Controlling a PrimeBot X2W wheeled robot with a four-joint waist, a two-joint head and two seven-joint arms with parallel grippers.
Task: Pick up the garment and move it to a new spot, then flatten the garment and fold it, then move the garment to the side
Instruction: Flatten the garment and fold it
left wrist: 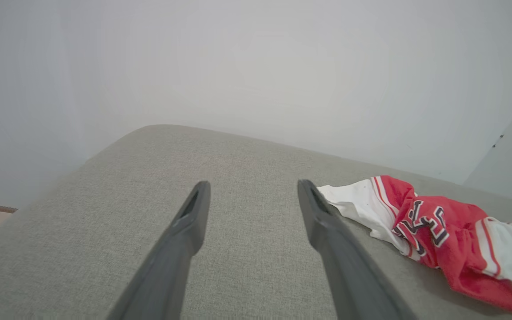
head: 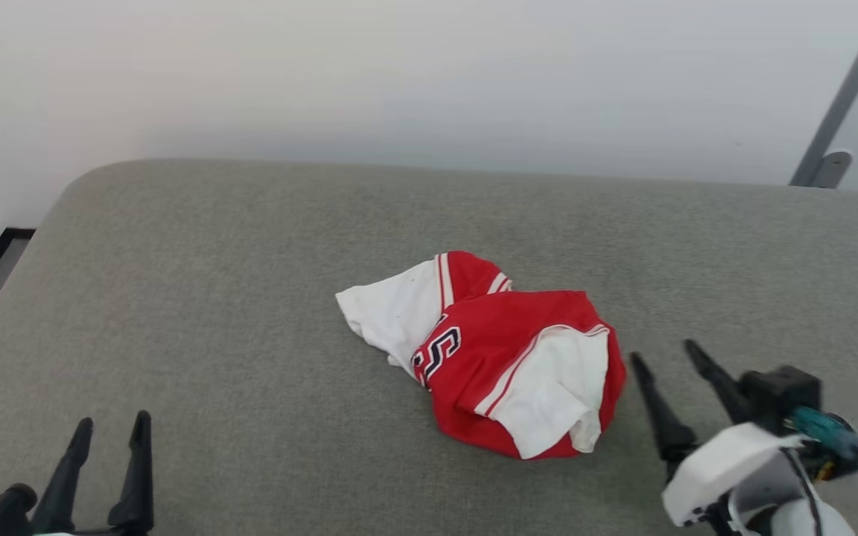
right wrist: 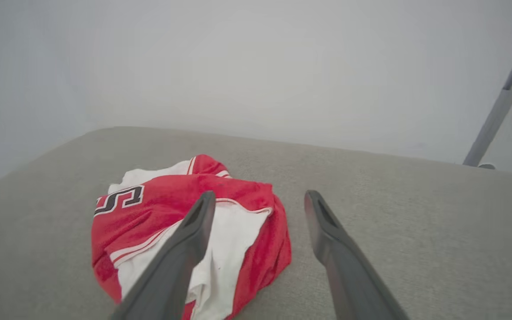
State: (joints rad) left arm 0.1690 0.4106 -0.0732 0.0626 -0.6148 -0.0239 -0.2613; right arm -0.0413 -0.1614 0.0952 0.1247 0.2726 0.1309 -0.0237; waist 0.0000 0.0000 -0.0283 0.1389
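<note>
garment crumpled on grey cushion | left jaws wide, empty | right jaws wide, empty, beside garment

We see grey fabric surface across mid-frame, white wall above, slanted grey metal bar upper right.

I see the crumpled red jersey-style garment with white sleeves lying at frame centre on the grey woven fabric surface. The left gripper is at lower left, fingers parted, well apart from it. The right gripper, at lower right with fingers parted, is just beside the garment's right edge.
</note>
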